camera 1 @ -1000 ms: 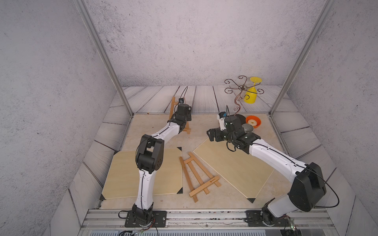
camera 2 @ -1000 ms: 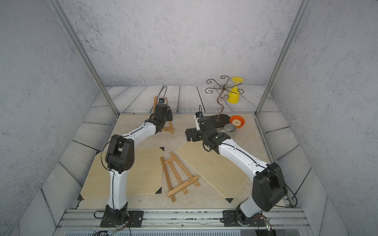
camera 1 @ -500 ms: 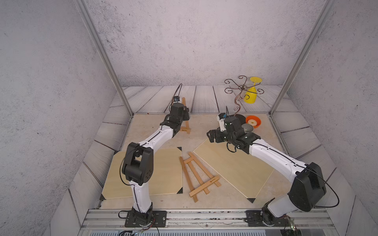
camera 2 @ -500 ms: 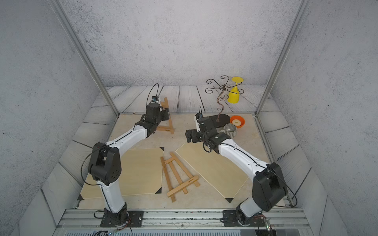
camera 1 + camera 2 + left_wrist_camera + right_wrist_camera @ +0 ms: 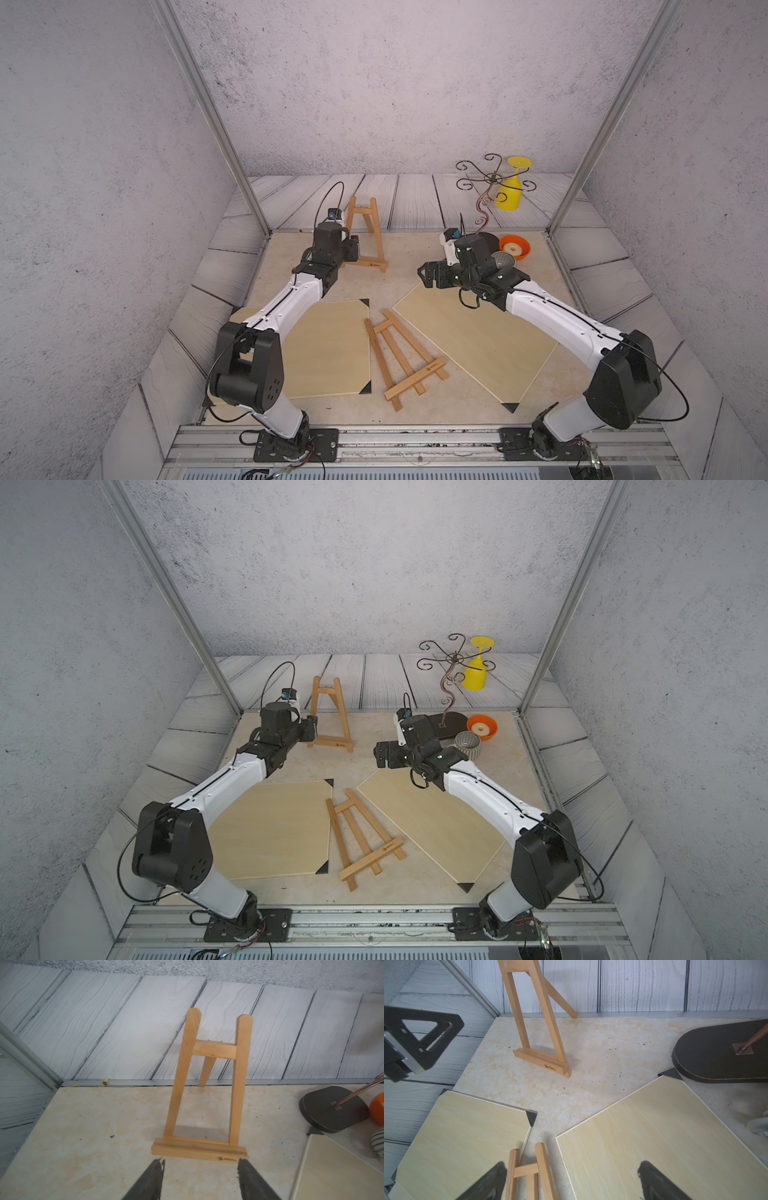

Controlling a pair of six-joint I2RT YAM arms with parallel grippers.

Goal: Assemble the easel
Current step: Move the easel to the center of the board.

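2 gape empty: left hand (image 5: 201,1161), right hand (image 5: 572,1164); orange bowl (image 5: 525,246) holds a pale ring (image 5: 513,249).

Grey speckled walls (image 5: 374,83) on 3 sides. Grey wood-grain panels (image 5: 415,203) slope to a beige marbled floor (image 5: 407,266). 2 metal posts (image 5: 215,120) rise from its back corners.

In the upper right of both top views we see a curly wire stand (image 5: 492,179) on a dark flat base (image 5: 451,723), with an upturned yellow goblet (image 5: 512,189) behind it. Just right of the base sits an orange bowl (image 5: 524,249), a grey ribbed cup (image 5: 467,746) in front of it. Lower in the frame, two pale boards (image 5: 328,349) (image 5: 478,345) lie flat on the tabletop (image 5: 415,266).
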